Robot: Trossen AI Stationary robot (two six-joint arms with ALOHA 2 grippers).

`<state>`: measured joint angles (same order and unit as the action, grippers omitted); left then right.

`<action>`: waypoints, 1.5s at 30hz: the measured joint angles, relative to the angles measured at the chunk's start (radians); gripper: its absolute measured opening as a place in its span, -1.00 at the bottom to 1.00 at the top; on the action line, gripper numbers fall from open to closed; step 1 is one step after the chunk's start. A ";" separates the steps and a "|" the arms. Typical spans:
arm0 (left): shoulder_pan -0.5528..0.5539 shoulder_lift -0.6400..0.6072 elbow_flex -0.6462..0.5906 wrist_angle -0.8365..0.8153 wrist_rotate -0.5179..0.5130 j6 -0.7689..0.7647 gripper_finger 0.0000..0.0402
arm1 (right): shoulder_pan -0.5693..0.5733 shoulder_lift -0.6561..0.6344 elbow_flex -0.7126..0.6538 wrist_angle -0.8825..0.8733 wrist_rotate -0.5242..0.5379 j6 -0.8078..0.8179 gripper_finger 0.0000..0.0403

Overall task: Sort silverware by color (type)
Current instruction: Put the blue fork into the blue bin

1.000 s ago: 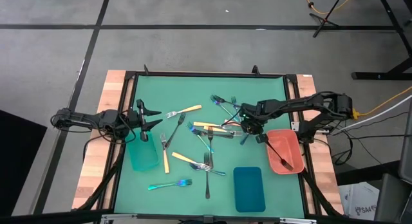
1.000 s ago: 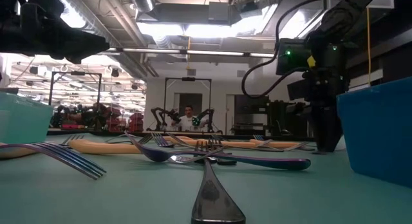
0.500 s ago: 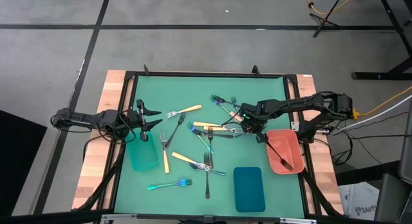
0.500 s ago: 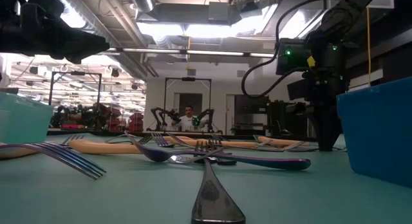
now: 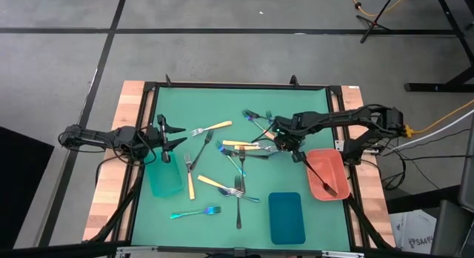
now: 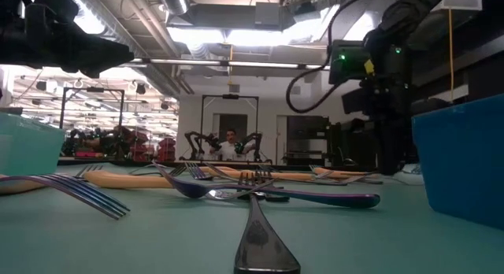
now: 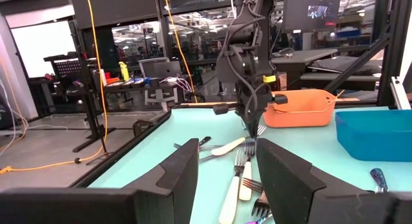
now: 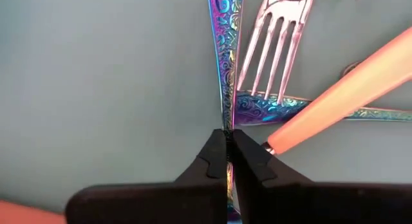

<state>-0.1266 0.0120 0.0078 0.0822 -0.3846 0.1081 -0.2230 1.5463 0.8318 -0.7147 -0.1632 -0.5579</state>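
From above, the green surface point(image 5: 304, 110) carries scattered silverware point(image 5: 222, 165): a cluster of forks near the middle toward the right edge, a tan-handled fork point(image 5: 210, 128) toward the far edge, another tan-handled one point(image 5: 191, 185) beside the teal tray point(image 5: 164, 179), an iridescent fork point(image 5: 196, 212) near the front edge, and a dark fork point(image 5: 239, 206) beside the blue tray point(image 5: 286, 217). The salmon tray point(image 5: 326, 174) lies by the right edge with a dark utensil in it. The right gripper point(image 5: 284, 144) is down in the middle cluster, just beside the salmon tray's far-left corner; the left gripper point(image 5: 178, 133) hovers at the left edge over the teal tray's far end, fingers spread apart. From surface level, a dark fork point(image 6: 260, 235) points at the camera, an iridescent fork point(image 6: 75, 191) lies to its left, and the right arm point(image 6: 382, 93) comes down behind the blue tray's wall point(image 6: 461, 160). The left wrist view looks between its own spread fingers point(image 7: 183, 176) across the surface to the right gripper point(image 7: 250, 135) lowered onto the forks, the salmon tray point(image 7: 299, 111) behind it. The right wrist view shows its fingers point(image 8: 212, 163) pinched on the thin handle of an iridescent utensil point(image 8: 225, 63), which lies beside pale fork tines point(image 8: 273, 47) and a tan handle point(image 8: 341, 89).
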 joint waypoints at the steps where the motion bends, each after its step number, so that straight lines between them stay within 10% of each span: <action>1: 0.000 0.000 0.000 0.000 0.000 0.000 -0.25 | 0.000 0.000 0.010 -0.008 -0.004 0.000 -1.00; 31: 0.000 0.000 0.000 0.000 0.000 0.000 -0.25 | 0.069 -0.003 0.384 -0.290 -0.010 0.142 -1.00; 45: 0.000 0.000 0.000 0.000 0.001 -0.002 -0.25 | 0.333 -0.004 0.486 -0.258 0.069 0.641 -1.00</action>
<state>-0.1265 0.0124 0.0077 0.0822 -0.3840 0.1064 0.1096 1.5425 1.3182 -0.9732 -0.0947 0.0829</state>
